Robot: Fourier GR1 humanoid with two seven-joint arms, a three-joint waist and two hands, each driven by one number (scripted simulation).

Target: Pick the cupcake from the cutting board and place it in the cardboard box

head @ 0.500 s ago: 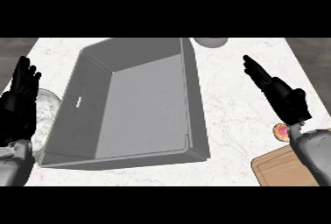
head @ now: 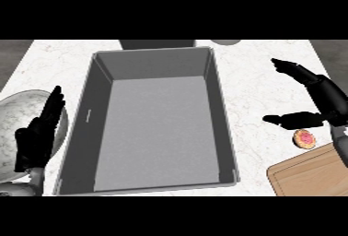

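We saw the grey box [head: 163, 124] open at centre. The board [head: 312, 173] lay at lower right, the cupcake [head: 304, 138] just off its corner. Our right hand [head: 321, 99] hovered spread above it; our left hand [head: 39, 136] rested open.

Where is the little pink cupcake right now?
In the head view, the cupcake sits at the right, on the counter just past the cutting board's top corner, right under the right robot hand.
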